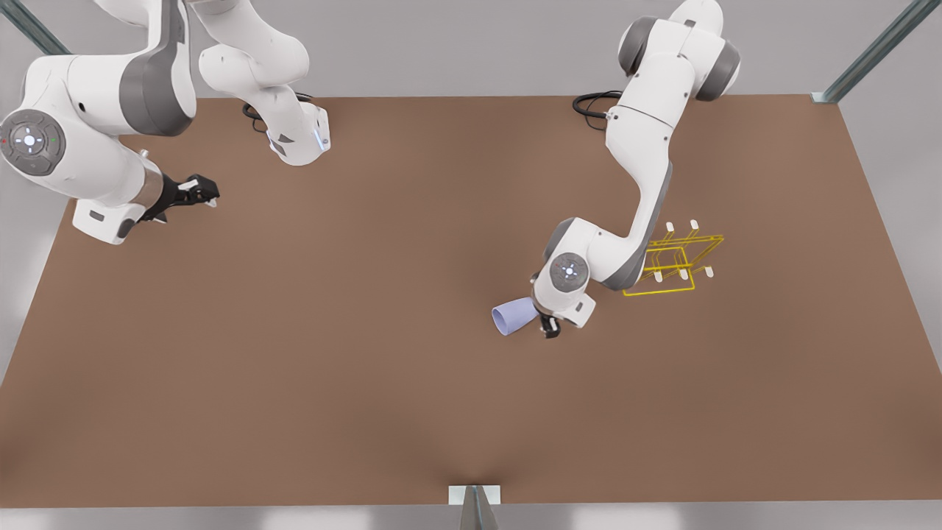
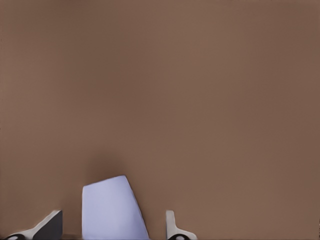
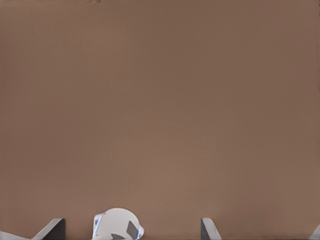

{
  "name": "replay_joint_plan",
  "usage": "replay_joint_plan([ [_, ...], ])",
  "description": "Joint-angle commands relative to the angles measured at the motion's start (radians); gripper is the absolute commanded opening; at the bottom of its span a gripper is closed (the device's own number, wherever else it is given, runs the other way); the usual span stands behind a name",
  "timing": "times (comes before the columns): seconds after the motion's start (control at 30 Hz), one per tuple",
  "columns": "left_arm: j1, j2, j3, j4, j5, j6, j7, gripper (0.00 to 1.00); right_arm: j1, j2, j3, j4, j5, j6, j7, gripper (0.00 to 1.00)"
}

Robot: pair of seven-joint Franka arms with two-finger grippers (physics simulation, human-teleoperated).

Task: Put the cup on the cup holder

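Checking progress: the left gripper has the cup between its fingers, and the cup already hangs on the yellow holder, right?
No. The left gripper does have the cup between its fingers, but the front view shows the cup apart from the cup holder, not on it.

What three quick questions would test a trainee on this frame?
1. True or false: the cup is already on the cup holder.
2. Which claw has the cup between its fingers? A) left claw B) right claw
3. Fill in: the waiting right claw's fingers are ___.

Key: 1 false, the cup is on the table beside the holder; 2 A; 3 open.
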Motion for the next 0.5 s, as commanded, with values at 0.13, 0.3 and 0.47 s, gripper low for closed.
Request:
replay_joint_plan([
  [0.13,0.016,0.011,0.000,-0.013,-0.022,0.110,-0.875,1.00,0.062,-0.002,-0.002,-0.008,-0.001,0.004,0.286,1.00],
  [0.3,-0.013,-0.003,0.000,-0.077,-0.021,0.108,-0.829,1.00,0.068,-0.001,-0.002,0.000,-0.001,0.000,0.286,1.00],
  [0.47,-0.014,-0.008,-0.011,-0.076,-0.018,0.169,-0.601,1.00,0.077,0.002,-0.002,-0.001,-0.001,0.000,0.286,1.00],
])
